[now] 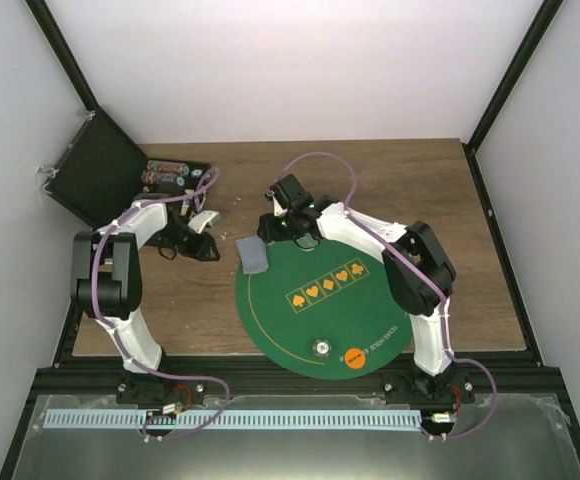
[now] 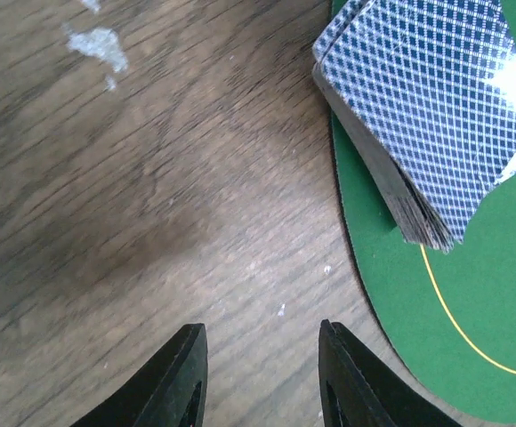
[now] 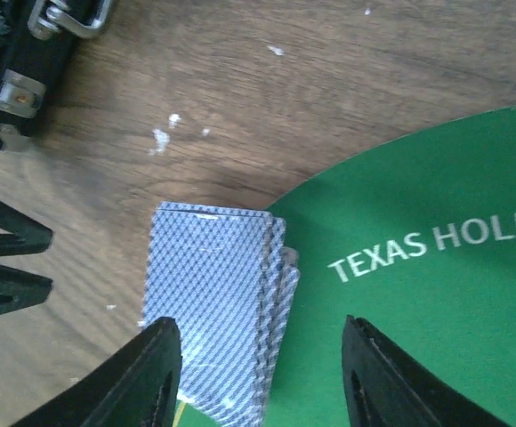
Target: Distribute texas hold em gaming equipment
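- I am working from the deck of cards (image 3: 213,294). It is lying face-down and slightly fanned across the rim of the green mat (image 3: 436,356), part on felt and part on the wooden table (image 3: 240,107).
- My right gripper (image 3: 260,356) is hanging by the far end of that deck with its jaws apart and nothing between them. One finger is overlapping the deck's outer corner and the other is standing over bare felt.
- My left gripper (image 2: 260,342) is sitting near the deck on the wood side. Its jaws are narrowed, but wood is showing through the gap, so it is gripping nothing.
- I am judging the step in hand to be taking a card off the top for dealing.
- To do it well, I am aiming to re-centre the right jaws over the fanned edge on the mat side, where the upper cards are standing proud of the stack.
- I am planning to come down low and gently there and pinch the top card alone, not the whole stack.
- The risk I am watching is the deck skating on the smooth wood, or several cards lifting together. The left gripper is well placed to brace the wood-side edge.
- An orange token (image 1: 355,357) and a pale token (image 1: 321,347) are lying on the near part of the mat, well apart from the deck.
- More pieces are sitting in the open case (image 1: 100,175) at the far left — too small for me to tell apart.
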Motion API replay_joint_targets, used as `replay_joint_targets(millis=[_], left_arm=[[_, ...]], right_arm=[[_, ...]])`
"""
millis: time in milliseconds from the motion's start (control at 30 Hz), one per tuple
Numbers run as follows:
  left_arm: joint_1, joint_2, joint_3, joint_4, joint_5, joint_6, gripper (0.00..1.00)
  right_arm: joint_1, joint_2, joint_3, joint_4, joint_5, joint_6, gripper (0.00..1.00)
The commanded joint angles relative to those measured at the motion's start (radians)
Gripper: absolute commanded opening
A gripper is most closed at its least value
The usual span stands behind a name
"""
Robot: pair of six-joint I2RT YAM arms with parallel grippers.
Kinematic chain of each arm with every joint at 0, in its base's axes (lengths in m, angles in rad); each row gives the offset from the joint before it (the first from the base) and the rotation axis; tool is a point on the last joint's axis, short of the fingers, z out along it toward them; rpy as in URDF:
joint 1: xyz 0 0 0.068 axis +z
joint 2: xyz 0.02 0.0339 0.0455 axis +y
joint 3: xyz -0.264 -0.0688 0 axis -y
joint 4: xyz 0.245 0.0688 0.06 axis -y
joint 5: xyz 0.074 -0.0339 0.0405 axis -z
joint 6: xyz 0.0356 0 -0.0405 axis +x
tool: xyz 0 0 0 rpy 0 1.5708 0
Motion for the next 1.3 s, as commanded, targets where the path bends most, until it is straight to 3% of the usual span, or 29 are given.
replay_joint_targets(millis=[0, 267, 500, 933, 1133, 1267], left_arm=[[-0.059, 0.027, 0.016, 0.060, -0.041, -0.014, 0.37], [-0.109, 0.111, 0.068, 0.122, -0.109, -0.048, 0.34], [-0.140, 0.147, 0.072, 0.170, -0.103, -0.047, 0.34], [-0.231, 0.113, 0.033, 0.211, -0.103, -0.019, 0.34], [-0.211, 0.085, 0.037, 0.185, -0.146, -0.012, 0.34], [-0.166, 0.075, 0.046, 0.150, -0.135, -0.018, 0.37]], right_arm=[[-0.004, 0.027, 0.017, -0.012, 0.099, 0.055, 0.48], [-0.005, 0.099, 0.007, 0.000, 0.090, 0.061, 0.26], [-0.006, 0.127, -0.008, 0.027, 0.061, 0.062, 0.16], [-0.004, 0.127, -0.051, 0.072, -0.052, 0.056, 0.14], [-0.005, 0.049, -0.090, 0.020, 0.085, 0.065, 0.17], [-0.007, -0.021, -0.112, -0.014, 0.163, 0.058, 0.28]])
